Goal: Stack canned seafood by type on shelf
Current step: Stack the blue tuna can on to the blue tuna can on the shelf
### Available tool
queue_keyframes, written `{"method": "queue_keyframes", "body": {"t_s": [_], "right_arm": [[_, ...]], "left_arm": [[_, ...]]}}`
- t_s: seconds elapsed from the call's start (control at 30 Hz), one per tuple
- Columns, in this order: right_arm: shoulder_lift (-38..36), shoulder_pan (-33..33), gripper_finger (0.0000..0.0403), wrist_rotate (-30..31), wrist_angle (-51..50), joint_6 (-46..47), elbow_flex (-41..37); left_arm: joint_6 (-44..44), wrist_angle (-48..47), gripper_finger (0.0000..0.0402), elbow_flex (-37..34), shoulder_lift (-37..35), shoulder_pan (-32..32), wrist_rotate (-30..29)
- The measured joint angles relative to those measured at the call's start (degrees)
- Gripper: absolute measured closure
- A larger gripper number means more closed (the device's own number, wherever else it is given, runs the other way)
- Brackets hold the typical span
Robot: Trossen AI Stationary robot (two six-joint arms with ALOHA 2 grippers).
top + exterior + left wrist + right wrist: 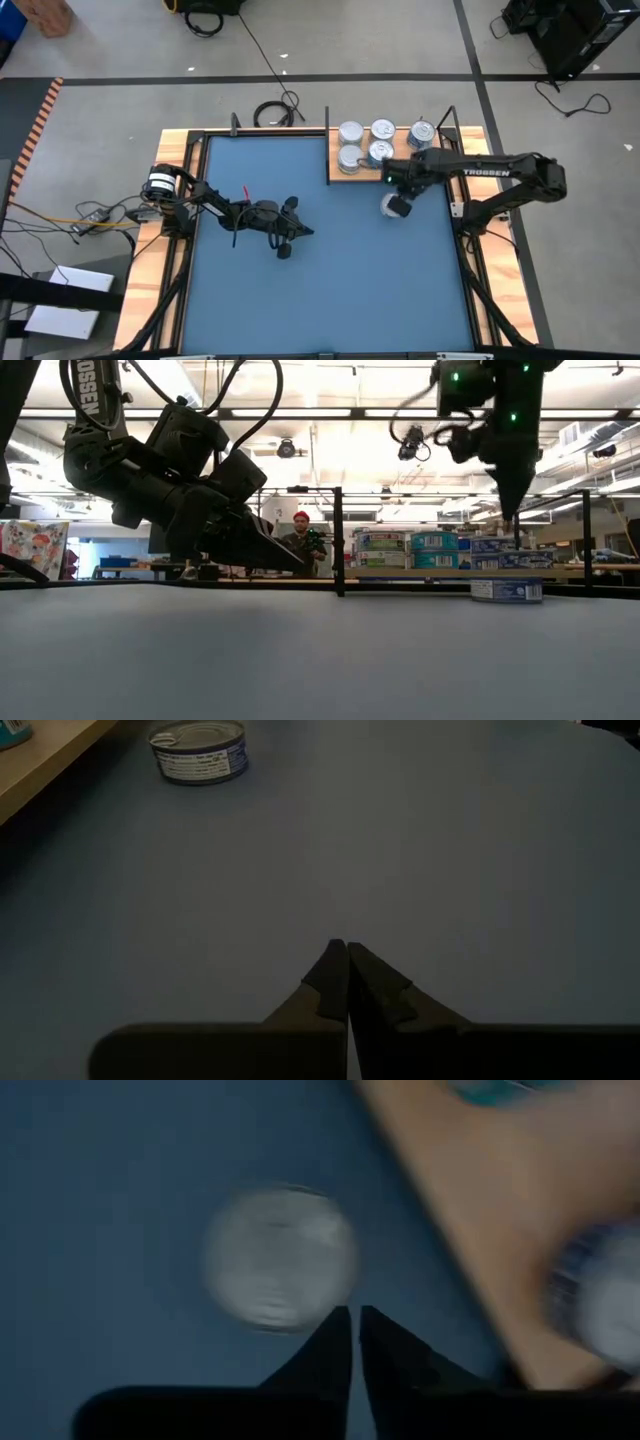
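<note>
A grey floor surrounds the table, whose smooth blue mat fills its top. At one o'clock lies the flat wooden shelf, carrying round silver-lidded tins. One lone tin sits upright on the mat just beside the shelf. The "TROSSEN"-marked right gripper hangs above it, fingers pressed together. The left gripper waits at nine o'clock, also closed.

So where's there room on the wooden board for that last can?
The shelf is crowded along its far edge, where tins fill the row. Its front row holds two more, so the bare wood is at the front right, under the right gripper. The loose tin sits on the blue mat, which lies bare beyond the left gripper.
</note>
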Motion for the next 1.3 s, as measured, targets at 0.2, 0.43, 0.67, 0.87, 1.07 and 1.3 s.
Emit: {"method": "queue_keyframes", "body": {"t_s": [0.2,0.43,0.67,0.87,1.07,1.3], "right_arm": [[0.33,10.09,0.0297,-0.81,9.46,2.91,-2.73],[0.35,15.40,0.0275,2.80,14.98,9.75,-9.52],[0.39,17.04,0.0286,6.40,21.94,8.71,-15.98],[0.39,17.13,0.0283,6.54,26.90,5.95,-20.10],[0.22,17.15,0.0280,7.35,30.07,4.89,-23.16],[0.20,17.11,0.0328,9.08,31.12,4.68,-24.31]], "left_arm": [[0.00,-0.05,0.0396,0.00,0.00,0.00,0.02],[-0.01,-0.02,0.0397,0.00,0.00,-0.01,0.00],[-0.02,-0.02,0.0396,0.00,0.00,0.00,0.00],[-0.02,-0.02,0.0397,0.00,0.00,0.00,0.01],[-0.02,-0.02,0.0397,0.00,0.00,0.00,0.00],[-0.02,-0.03,0.0397,0.00,0.00,-0.01,0.02]]}}
